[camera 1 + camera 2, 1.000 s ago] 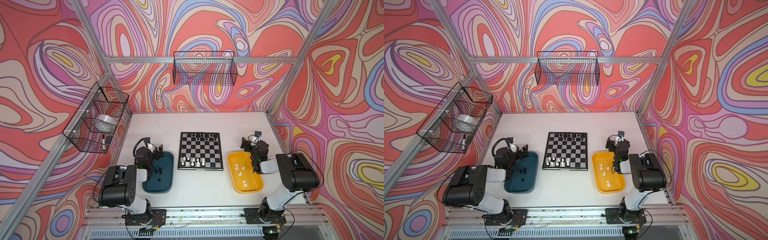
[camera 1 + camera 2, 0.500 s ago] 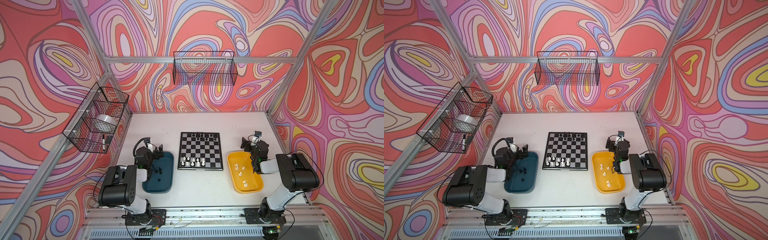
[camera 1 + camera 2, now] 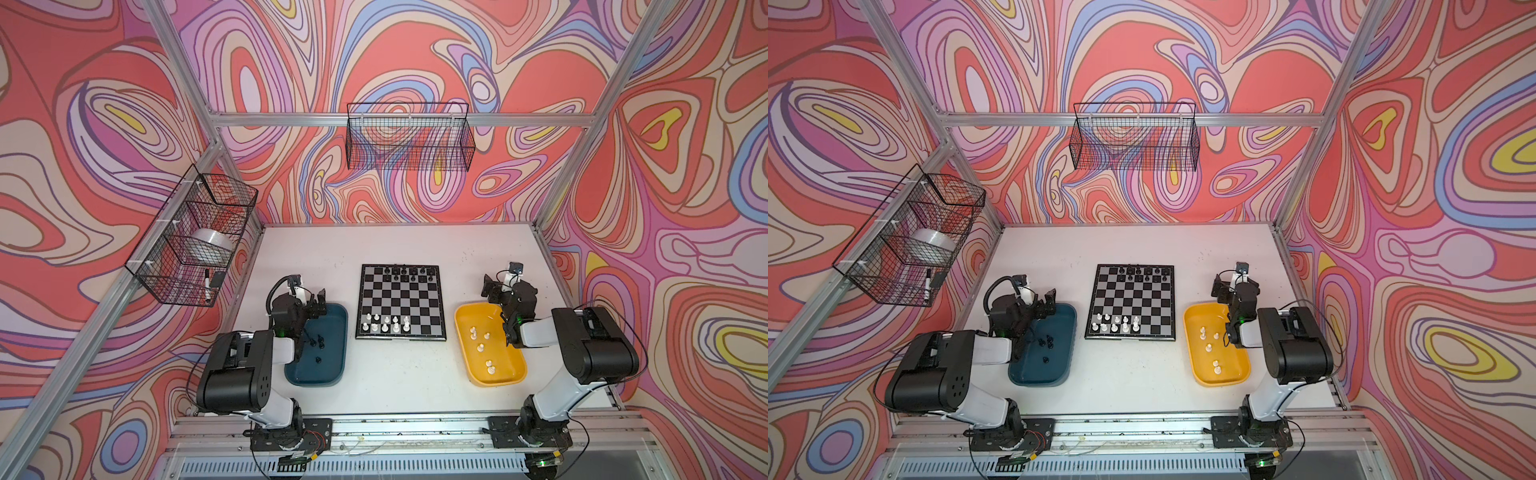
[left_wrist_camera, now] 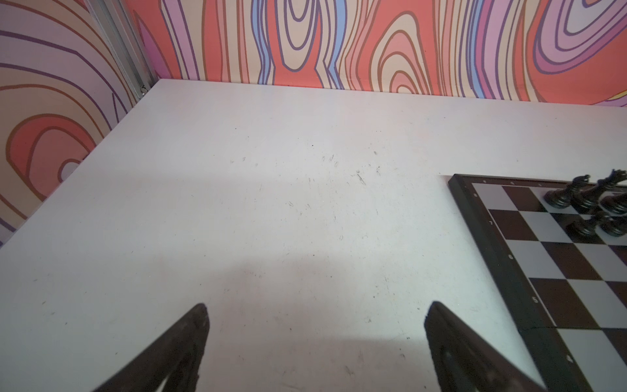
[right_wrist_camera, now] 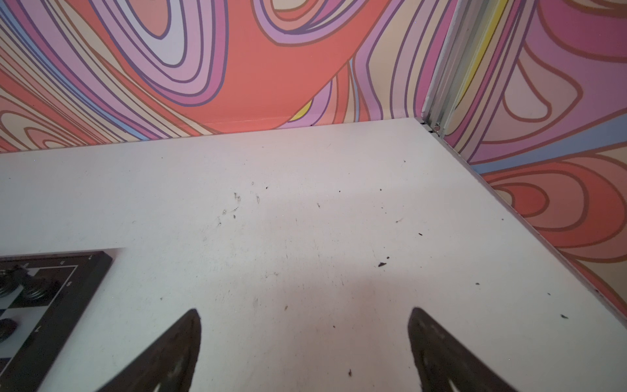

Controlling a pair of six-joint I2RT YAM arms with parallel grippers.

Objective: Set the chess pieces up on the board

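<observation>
The board (image 3: pixel 401 305) (image 3: pixel 1130 303) lies flat mid-table. Several black chess pieces (image 3: pixel 405 272) stand on its far rows and several white ones (image 3: pixel 386 326) on its near rows. More black pieces (image 3: pixel 318 343) lie in the teal tray (image 3: pixel 332 374), and more white pieces (image 3: pixel 482 347) in the yellow tray (image 3: pixel 461 328). My left gripper (image 3: pixel 316 302) (image 4: pixel 315 336) hovers open and empty over the teal tray's far end. My right gripper (image 3: pixel 491 289) (image 5: pixel 303 339) is open and empty past the yellow tray's far end. Both wrist views show a board corner (image 4: pixel 556 271) (image 5: pixel 68 292) off to one side.
A wire basket (image 3: pixel 409 141) hangs on the back wall. Another wire basket (image 3: pixel 195 237) on the left wall holds a tape roll and a marker. Aluminium frame posts and patterned walls bound the white table (image 3: pixel 395 395).
</observation>
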